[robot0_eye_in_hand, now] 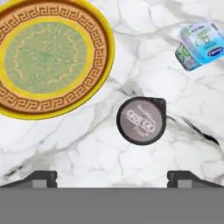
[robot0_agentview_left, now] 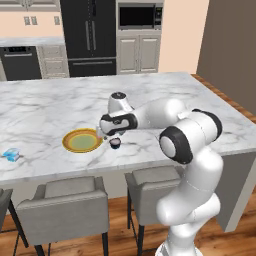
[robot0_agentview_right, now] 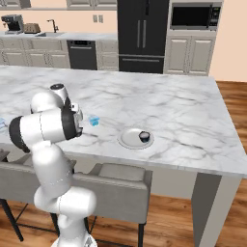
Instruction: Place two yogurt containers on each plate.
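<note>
Marble island counter [robot0_agentview_left: 60,100], big, pale w/ grey veins, looks hard and slick; small tubs would likely skid on it if nudged sideways. Kitchen behind: dark fridge [robot0_agentview_left: 91,35], microwave [robot0_agentview_right: 192,15], cabinets; grey stools [robot0_agentview_left: 65,207] under the near edge.

Landmark = yellow-rimmed plate [robot0_eye_in_hand: 48,57], olive-green centre, nothing on it in hand view. Sits near the counter's front edge.

White plate [robot0_agentview_right: 135,140] is well apart from it, further along the counter; a dark cup [robot0_agentview_right: 144,136] already on it.

Dark round yogurt cup [robot0_eye_in_hand: 141,120], pale lid, just beside the yellow-rimmed plate, off its rim, upright on marble. Judged light, stiff-ish thin plastic, foil lid soft, so squeeze the side walls across the round body, not the lid. Smooth sides could slip; grip low and centred.

Light-blue squarish tub [robot0_eye_in_hand: 200,43], near the yellow-rimmed plate but beyond the dark cup, tipped at an angle. Another light-blue tub [robot0_agentview_left: 12,154] well apart on the plate's other side. Probably same handling: light, thin walls; take flat sides.

Gripper [robot0_eye_in_hand: 112,177] hovers above the dark cup, jaws spread wide, holding nothing.
</note>
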### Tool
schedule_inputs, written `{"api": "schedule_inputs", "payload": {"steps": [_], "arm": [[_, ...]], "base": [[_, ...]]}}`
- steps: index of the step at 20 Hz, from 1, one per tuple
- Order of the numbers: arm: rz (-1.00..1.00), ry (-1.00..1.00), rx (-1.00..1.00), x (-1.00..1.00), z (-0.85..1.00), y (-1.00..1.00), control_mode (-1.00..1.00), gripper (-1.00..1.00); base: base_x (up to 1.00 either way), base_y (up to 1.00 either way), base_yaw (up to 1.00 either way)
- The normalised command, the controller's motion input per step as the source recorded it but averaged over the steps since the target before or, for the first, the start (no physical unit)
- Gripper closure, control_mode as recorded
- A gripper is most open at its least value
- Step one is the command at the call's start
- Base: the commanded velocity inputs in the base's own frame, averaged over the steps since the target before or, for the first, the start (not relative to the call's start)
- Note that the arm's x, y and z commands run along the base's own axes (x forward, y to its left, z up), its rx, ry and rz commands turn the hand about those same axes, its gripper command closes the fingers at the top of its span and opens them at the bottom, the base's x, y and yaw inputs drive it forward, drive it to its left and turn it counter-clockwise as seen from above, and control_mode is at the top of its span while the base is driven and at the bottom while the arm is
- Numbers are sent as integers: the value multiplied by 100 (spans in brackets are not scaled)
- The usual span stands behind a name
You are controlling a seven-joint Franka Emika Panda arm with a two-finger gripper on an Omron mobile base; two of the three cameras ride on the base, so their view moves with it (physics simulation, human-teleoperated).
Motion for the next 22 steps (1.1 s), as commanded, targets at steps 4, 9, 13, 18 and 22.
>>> {"api": "schedule_inputs", "payload": {"steps": [4, 9, 13, 18, 22], "arm": [[-18, 0, 0, 36, -11, -4, -100, -100], [-12, 2, 0, 1, -10, -28, -100, -100], [-2, 2, 0, 2, -37, -5, -100, -100], [-1, 0, 0, 20, -43, 1, -100, -100], [-8, 0, 0, 20, -17, 0, -100, -100]], "base": [[0, 0, 0], [0, 0, 0], [0, 0, 0], [0, 0, 0], [0, 0, 0]]}}
